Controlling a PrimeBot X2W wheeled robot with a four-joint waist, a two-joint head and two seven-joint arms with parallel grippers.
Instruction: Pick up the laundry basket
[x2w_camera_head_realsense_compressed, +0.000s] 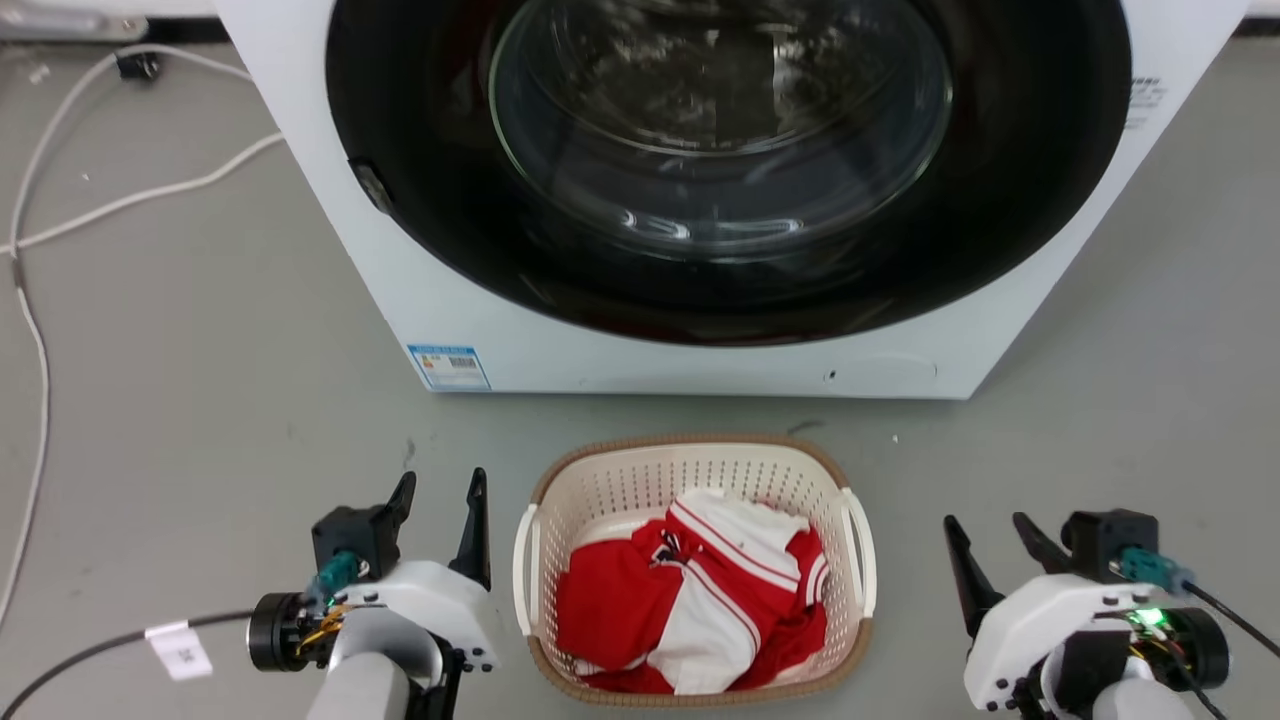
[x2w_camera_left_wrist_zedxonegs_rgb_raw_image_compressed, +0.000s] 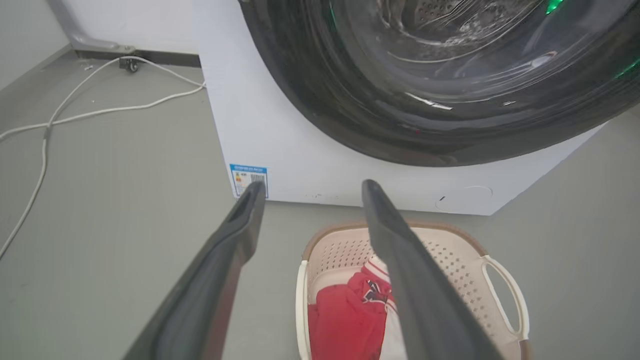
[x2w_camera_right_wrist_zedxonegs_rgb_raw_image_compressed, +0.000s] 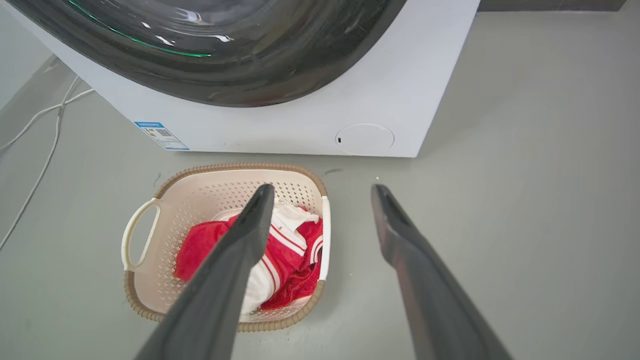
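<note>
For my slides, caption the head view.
Open left gripper and right gripper flank the laundry basket of red-and-white clothes before the washing machine.

one laundry basket (x2w_camera_head_realsense_compressed: 640, 480), one washing machine (x2w_camera_head_realsense_compressed: 520, 335), two claws (x2w_camera_head_realsense_compressed: 443, 476) (x2w_camera_head_realsense_compressed: 983, 519).

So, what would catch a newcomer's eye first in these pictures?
The washing machine with its big dark door dominates the top. Before it on the grey floor stands the laundry basket holding red and white clothes, between the open left gripper and right gripper.

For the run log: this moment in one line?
laundry basket: on floor, untouched | left gripper: open, at its left | right gripper: open, at its right
</note>
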